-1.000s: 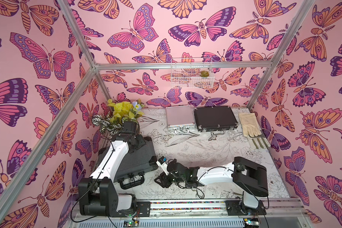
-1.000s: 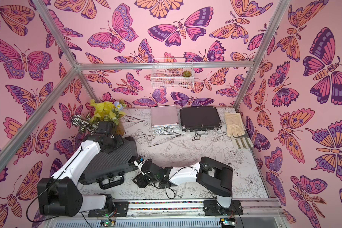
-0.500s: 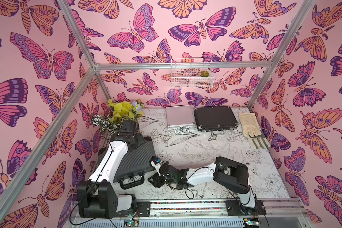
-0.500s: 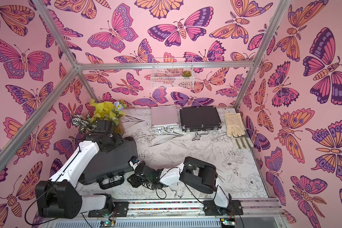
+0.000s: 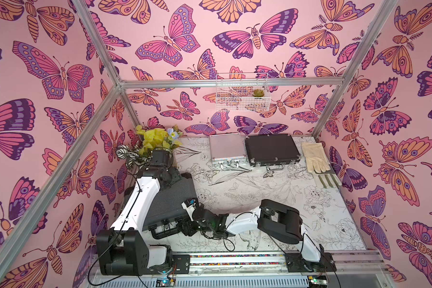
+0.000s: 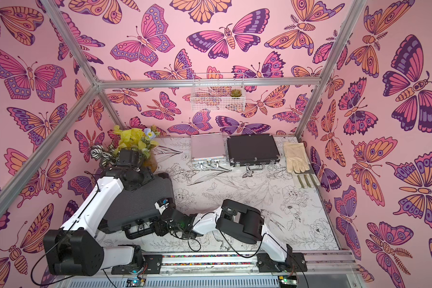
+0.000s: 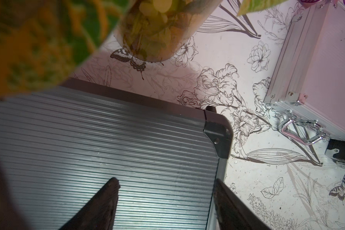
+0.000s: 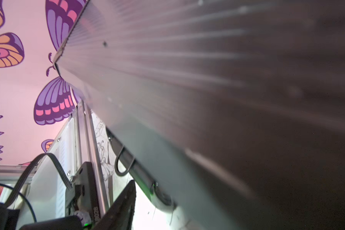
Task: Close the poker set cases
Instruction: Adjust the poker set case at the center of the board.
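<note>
Pink butterfly walls (image 5: pixel 60 74) box in a white tabletop printed with line-drawn flowers (image 5: pixel 260 192). In both top views, the large black ribbed plastic case (image 5: pixel 175 199) (image 6: pixel 140 202) lies flat at the near left with its lid down. Its black handle (image 5: pixel 164 234) and latches face the robot's base. The left gripper (image 5: pixel 176 177) sits over that case's far end, by a yellow flower bunch (image 5: pixel 156 139). The right gripper (image 5: pixel 185 227) is close against the handle side, and from here I can't tell how its jaws stand. Along the back edge, the small silver aluminium case (image 5: pixel 226 149) and the medium black metal-trimmed case (image 5: pixel 271 149) lie side by side, both shut, handles forward. A cream work glove (image 5: pixel 313 157) lies just right of the black one.

From the left wrist view, the left gripper (image 7: pixel 165 180) has its two dark fingers wide apart and empty. One finger is over the lid's ribs and the other is past its metal-edged side, near a black corner cap (image 7: pixel 217 131). The silver case's handle shows nearby.

From the right wrist view, the ribbed case (image 8: pixel 207 79) fills the frame, blurred, and only one finger (image 8: pixel 126 199) shows.
</note>
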{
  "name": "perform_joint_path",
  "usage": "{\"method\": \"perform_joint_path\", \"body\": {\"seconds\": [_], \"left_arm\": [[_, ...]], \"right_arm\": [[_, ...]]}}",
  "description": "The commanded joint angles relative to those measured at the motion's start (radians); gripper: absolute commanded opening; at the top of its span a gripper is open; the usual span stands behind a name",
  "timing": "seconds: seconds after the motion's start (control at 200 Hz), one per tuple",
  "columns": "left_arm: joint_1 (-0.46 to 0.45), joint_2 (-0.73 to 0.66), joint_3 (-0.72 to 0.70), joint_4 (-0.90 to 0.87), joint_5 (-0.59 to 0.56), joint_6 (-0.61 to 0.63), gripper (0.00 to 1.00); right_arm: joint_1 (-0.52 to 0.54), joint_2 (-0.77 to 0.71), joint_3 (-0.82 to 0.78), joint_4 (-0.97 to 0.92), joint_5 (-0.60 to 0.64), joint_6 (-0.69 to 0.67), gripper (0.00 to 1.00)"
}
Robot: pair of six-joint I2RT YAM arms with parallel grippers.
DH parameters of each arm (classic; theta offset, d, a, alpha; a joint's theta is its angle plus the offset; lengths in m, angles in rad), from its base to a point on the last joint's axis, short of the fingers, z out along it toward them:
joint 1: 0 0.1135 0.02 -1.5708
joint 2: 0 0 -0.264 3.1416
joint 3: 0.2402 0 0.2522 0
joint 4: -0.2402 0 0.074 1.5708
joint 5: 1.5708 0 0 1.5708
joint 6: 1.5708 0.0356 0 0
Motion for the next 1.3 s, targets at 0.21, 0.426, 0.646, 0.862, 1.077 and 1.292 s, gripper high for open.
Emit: {"method": "perform_joint_path", "body": {"seconds": [0.21,0.426,0.646,0.862,1.077,1.292], "left_arm": [[0.024,-0.026,0.005,-0.036,-0.01,0.038,0.76],[0.033,-0.046,-0.021,-0.037,-0.007,0.035,0.76],[0.032,-0.074,-0.033,-0.037,0.007,0.035,0.76],[0.034,-0.093,-0.056,-0.037,-0.004,0.039,0.76],[0.032,-0.09,-0.082,-0.037,-0.016,0.042,0.76],[0.032,-0.099,-0.12,-0.039,-0.013,0.047,0.76]], "right_arm": [[0.006,0.081,0.067,-0.018,0.018,0.037,0.5],[0.004,0.082,0.017,0.056,0.059,0.074,0.32],[-0.008,0.058,-0.044,0.134,0.078,0.109,0.22],[-0.026,0.016,-0.111,0.196,0.088,0.127,0.21],[-0.056,-0.048,-0.23,0.25,0.108,0.132,0.21],[-0.079,-0.106,-0.341,0.289,0.127,0.13,0.21]]}}
